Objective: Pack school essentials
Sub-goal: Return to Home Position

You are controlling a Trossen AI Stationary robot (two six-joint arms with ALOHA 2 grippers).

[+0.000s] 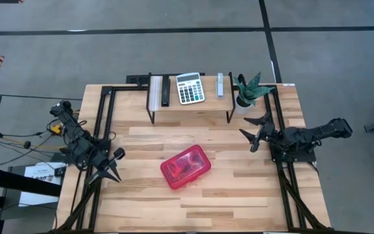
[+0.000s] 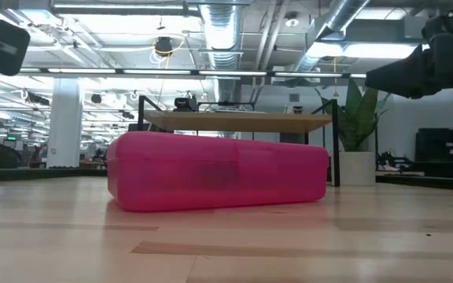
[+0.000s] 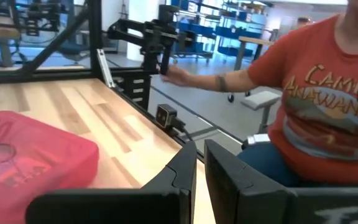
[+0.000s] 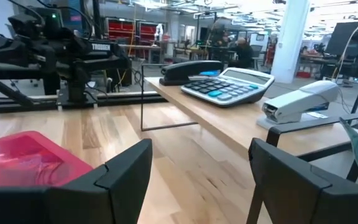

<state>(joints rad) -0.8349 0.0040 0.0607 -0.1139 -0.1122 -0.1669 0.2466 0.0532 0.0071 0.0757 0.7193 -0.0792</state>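
Observation:
A red translucent case lies closed on the middle of the wooden table; it also shows in the low view, the left wrist view and the right wrist view. Faint shapes show through its lid; I cannot make them out. No scissors, pencils, eraser or crayon box shows outside it. My left gripper is at the table's left side, to the case's left, shut and empty. My right gripper hangs at the right side, open and empty.
A low shelf at the far edge carries a black stapler, a grey calculator and a pale stapler. A potted plant stands to its right. A person in an orange shirt is at the table's near side.

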